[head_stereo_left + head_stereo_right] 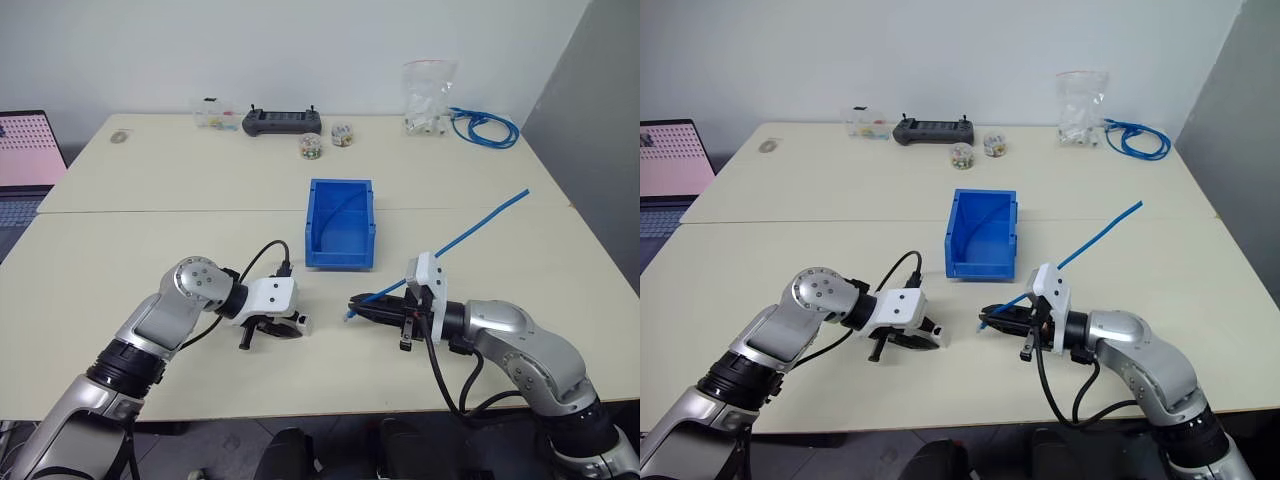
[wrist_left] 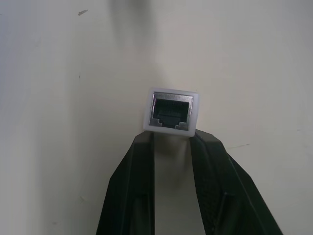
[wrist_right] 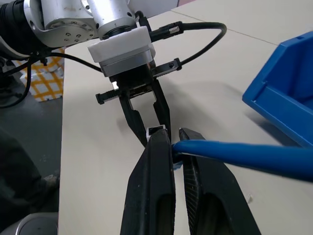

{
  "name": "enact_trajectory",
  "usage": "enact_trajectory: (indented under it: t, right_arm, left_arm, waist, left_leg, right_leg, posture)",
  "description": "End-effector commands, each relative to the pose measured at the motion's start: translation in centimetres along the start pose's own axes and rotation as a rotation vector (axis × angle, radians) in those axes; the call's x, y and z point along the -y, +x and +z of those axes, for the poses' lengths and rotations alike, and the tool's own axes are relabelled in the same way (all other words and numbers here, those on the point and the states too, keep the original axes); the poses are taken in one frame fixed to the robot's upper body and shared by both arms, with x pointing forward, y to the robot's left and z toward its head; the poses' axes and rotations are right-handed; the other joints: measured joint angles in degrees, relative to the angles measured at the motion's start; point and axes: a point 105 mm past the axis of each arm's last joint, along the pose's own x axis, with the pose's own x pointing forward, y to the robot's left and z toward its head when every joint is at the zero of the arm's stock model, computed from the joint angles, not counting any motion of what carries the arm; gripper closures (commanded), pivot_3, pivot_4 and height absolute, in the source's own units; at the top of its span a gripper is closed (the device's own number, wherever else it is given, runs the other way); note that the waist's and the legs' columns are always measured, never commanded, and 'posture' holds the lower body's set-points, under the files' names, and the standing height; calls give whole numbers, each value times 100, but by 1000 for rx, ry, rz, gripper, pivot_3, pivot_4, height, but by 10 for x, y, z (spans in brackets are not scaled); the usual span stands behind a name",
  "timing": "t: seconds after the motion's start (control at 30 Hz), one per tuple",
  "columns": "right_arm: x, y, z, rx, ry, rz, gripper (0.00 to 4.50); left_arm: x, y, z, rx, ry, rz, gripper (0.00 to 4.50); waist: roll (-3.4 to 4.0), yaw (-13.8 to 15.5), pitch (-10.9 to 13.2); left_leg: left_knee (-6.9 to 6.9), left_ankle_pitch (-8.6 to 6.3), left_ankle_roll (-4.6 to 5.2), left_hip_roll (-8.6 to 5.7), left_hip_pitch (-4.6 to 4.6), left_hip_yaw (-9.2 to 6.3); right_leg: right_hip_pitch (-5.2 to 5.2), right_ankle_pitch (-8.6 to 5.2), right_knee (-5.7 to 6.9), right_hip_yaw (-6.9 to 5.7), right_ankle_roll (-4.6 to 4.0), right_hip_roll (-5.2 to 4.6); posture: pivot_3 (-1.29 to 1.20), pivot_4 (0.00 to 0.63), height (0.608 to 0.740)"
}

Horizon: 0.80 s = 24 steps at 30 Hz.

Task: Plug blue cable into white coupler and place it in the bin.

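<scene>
The left gripper (image 2: 171, 142) is clenched on the coupler (image 2: 171, 109), whose dark socket faces out past the fingertips. The right gripper (image 3: 175, 142) is clamped on the cable (image 3: 244, 154) close to its plug end, and the rest of the cable sticks up and away to the right of the frame in the left eye view. In that view both sit low at centre, the plug tip a short gap from the coupler, just above the table (image 1: 150, 250).

Likely trouble, as I judge it:
- The plug may meet the socket rim askew, since the two grippers point toward each other at different tilts; a push would then bend the cable or twist the coupler in its grip.
- The coupler is held only by its rear, so an off-centre shove could lever it out.
- The plug's clip side cannot be told from these views; if it is turned wrongly, it will not seat.
- The long free cable could sweep against the bin (image 1: 340, 222) on the way over.

The bin stands just beyond the gap between the grippers, at centre frame, open side up. The table around both arms is bare, with the near edge close below them. The clutter along the far edge lies well apart.
</scene>
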Motion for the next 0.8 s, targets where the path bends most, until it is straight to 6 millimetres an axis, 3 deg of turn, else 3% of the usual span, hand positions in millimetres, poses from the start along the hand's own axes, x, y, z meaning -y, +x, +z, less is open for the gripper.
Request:
enact_trajectory:
  t: [0.03,0.2,0.27,0.43,0.6,0.8]
  right_arm:
    - [-2,3,10,31,-50,33,4500]
    - [-3,1,8,28,-45,37,4500]
    - [-3,-2,6,24,-37,31,4500]
    - [-3,-8,4,20,-19,15,4500]
    - [-3,-11,3,15,-9,3,4500]
    - [-3,-13,2,14,2,-1,4500]
  left_arm:
    - [-2,4,-2,-20,-7,10,3761]
    - [-5,3,-2,-13,-20,43,3761]
    - [-5,4,-2,-12,-26,43,3058]
    - [-5,3,-3,-13,-19,44,2171]
    - [-5,-3,-2,22,8,62,1010]
    - [3,-6,-1,136,18,68,1010]
  waist:
    - [0,7,0]
    - [0,11,0]
    - [0,11,0]
    - [0,5,0]
    - [0,2,0]
    - [0,-18,0]
  left_leg:
    - [0,0,0,0,0,0]
    - [2,0,0,-2,0,-1]
    - [2,0,0,-1,0,-2]
    - [2,0,0,-1,0,-3]
    - [1,0,0,0,1,-3]
    - [0,0,0,4,1,-3]
  right_leg:
    - [0,0,0,0,0,0]
    - [2,1,0,0,1,-4]
    - [2,1,1,-1,0,-4]
    - [2,1,0,0,1,-4]
    - [2,1,0,0,0,-4]
    - [0,1,0,0,0,-4]
  posture:
    - [0,150,740]
    - [0,150,740]
    - [0,150,740]
    - [0,150,740]
    - [0,150,740]
    - [0,150,740]
